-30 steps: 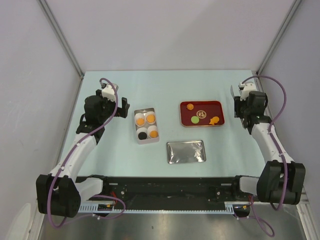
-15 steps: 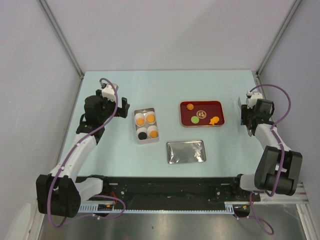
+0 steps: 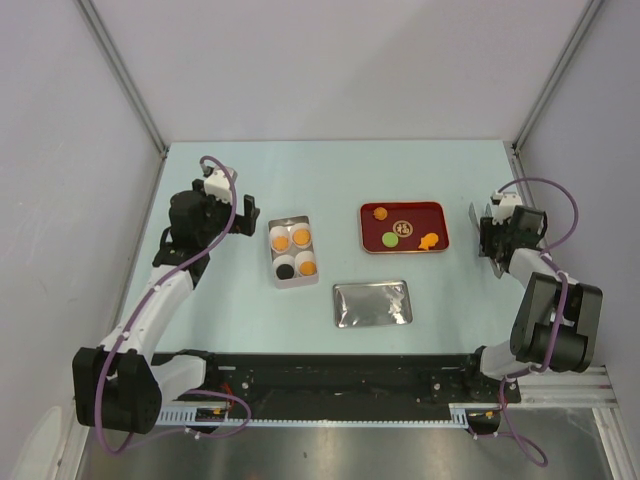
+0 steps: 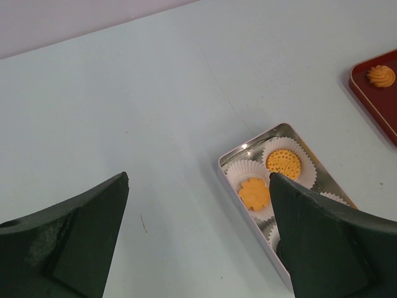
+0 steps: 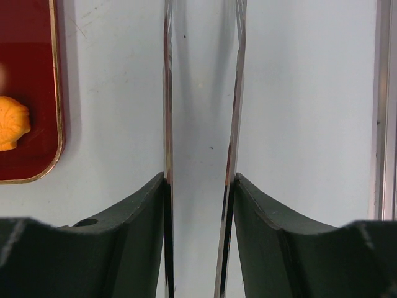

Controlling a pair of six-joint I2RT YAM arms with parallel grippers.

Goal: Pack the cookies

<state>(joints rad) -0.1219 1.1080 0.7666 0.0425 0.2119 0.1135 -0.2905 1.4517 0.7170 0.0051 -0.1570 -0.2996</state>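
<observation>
Cookies sit in two places. A silver tin [image 3: 292, 282] holds white paper cups with three orange cookies and a black one [image 3: 285, 269]. A red tray [image 3: 434, 213] holds an orange rosette [image 3: 381, 211], a brown round cookie [image 3: 402, 228], a green one [image 3: 387, 239] and an orange shell [image 3: 428, 240]. My left gripper [image 3: 246, 214] is open and empty just left of the tin; its wrist view [image 4: 198, 180] shows a flower cookie [image 4: 254, 194] and a dotted round one [image 4: 283, 163]. My right gripper [image 3: 488, 236] holds metal tongs [image 5: 168, 93], right of the tray.
The tin's silver lid [image 3: 372, 303] lies flat in front of the red tray. The table's right edge and a metal rail [image 5: 384, 105] run close beside my right gripper. The red tray's rim [image 5: 57, 93] is just left of the tongs.
My right arm has folded back, carrying the tongs nearer to its base along the right edge. The left arm and the cookies have not moved.
</observation>
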